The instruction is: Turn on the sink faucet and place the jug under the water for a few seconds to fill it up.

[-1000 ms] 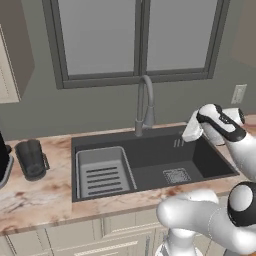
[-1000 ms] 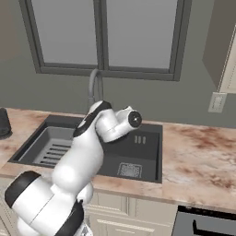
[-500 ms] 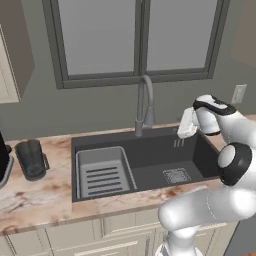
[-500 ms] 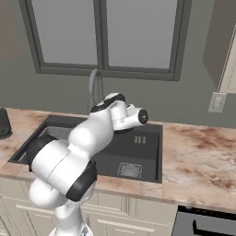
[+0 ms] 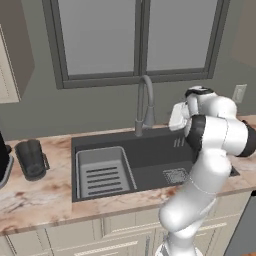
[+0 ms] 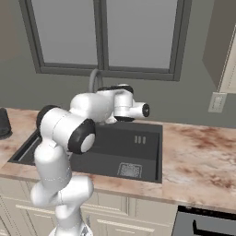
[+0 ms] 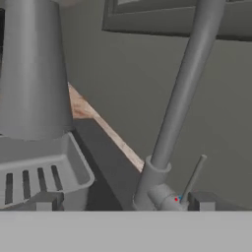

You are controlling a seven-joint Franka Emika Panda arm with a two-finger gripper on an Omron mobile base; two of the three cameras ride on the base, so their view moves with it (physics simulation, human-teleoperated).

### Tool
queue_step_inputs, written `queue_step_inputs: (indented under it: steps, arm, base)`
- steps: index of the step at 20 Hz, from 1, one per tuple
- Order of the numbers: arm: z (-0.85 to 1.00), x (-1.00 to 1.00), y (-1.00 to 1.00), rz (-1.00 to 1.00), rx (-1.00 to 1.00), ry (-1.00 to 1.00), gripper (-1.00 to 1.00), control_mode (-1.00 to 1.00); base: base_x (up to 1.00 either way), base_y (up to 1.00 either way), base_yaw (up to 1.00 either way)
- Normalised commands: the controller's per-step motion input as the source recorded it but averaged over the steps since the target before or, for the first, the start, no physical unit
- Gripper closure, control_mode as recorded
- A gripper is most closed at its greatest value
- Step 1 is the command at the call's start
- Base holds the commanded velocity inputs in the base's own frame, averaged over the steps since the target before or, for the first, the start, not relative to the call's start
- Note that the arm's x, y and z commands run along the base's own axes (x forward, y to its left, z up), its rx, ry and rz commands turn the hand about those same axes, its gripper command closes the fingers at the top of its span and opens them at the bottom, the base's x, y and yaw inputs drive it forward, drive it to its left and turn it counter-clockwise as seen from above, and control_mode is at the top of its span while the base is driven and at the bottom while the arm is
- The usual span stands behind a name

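The claw point(image 7: 123, 204) stands wide and empty, close before the tall slim grey metal gooseneck faucet point(image 5: 144, 104). No water runs. The dark grey translucent cylindrical jug point(image 5: 31, 159) sits on the counter well off to its left. Both steps remain undone.

Matt grey metal sink faucet point(image 5: 144, 105), smooth dark sink point(image 5: 150, 155), glossy marbled stone counter point(image 5: 35, 192).

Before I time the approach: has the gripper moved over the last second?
Yes. In the left base view the gripper has swung left, closing in on the sink faucet, whose base and lever sit just ahead in the hand view.
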Motion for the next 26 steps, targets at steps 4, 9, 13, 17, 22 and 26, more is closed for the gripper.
queue_step_inputs:
  steps: [4,9,13,17,22,26]
  arm:
    - [-0.38,0.55,0.00,0.10,0.05,-0.01,-1.00,-1.00]
    - [-0.27,0.51,0.01,0.09,0.05,-0.01,-1.00,-1.00]
    - [-0.19,0.52,0.27,0.05,0.03,0.00,-1.00,-1.00]
    - [-0.20,0.37,0.41,0.01,0.00,0.00,-1.00,-1.00]
    - [-0.16,0.43,0.30,0.00,0.02,0.00,-1.00,-1.00]
    - [-0.11,0.46,0.00,0.00,0.06,0.00,-1.00,-1.00]
  base:
    - [0.00,0.00,0.00]
    - [0.00,0.00,0.00]
    - [0.00,0.00,0.00]
    - [0.00,0.00,0.00]
    - [0.00,0.00,0.00]
    - [0.00,0.00,0.00]
